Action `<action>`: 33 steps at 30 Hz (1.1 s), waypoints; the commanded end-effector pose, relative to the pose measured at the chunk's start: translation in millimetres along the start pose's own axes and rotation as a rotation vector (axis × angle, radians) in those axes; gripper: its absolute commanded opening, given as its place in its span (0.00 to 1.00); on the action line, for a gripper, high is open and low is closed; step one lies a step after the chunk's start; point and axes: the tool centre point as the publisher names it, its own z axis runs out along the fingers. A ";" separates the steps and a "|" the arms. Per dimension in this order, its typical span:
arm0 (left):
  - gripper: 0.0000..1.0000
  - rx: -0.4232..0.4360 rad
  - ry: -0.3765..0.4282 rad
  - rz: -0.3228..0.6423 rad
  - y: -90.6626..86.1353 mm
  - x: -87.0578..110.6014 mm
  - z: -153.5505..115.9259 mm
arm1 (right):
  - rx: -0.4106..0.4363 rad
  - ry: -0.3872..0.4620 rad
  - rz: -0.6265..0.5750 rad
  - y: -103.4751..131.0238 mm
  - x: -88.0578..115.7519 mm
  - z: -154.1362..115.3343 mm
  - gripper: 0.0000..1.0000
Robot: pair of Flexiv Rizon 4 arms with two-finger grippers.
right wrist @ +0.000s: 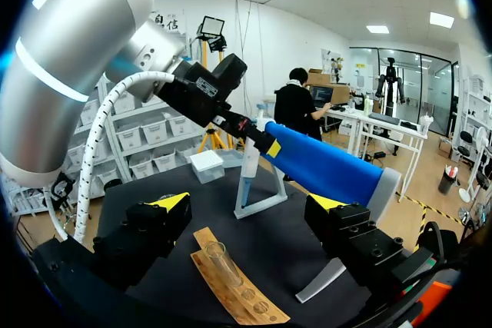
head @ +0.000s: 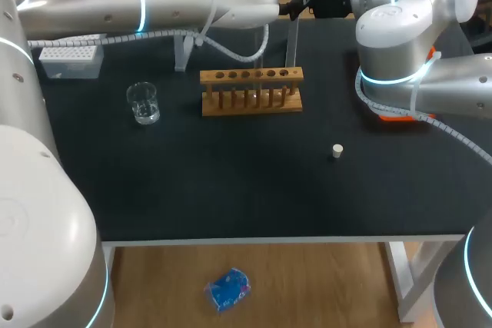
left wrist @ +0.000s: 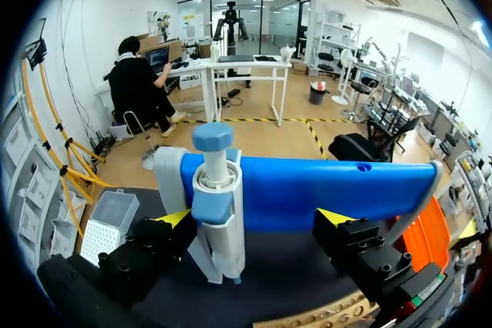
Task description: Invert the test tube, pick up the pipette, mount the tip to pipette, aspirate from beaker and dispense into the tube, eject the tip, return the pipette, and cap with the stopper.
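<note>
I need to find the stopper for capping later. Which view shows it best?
The head view: the stopper stands alone on the table, right of the middle, with nothing hiding it. Neither wrist view shows it.

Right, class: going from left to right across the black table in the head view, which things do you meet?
tip box → glass beaker → wooden rack → stopper
</note>
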 end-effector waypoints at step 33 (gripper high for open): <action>1.00 0.021 0.086 0.039 52.9 14.4 -75.6 | 0.003 0.002 0.000 0.6 -0.3 -0.7 1.00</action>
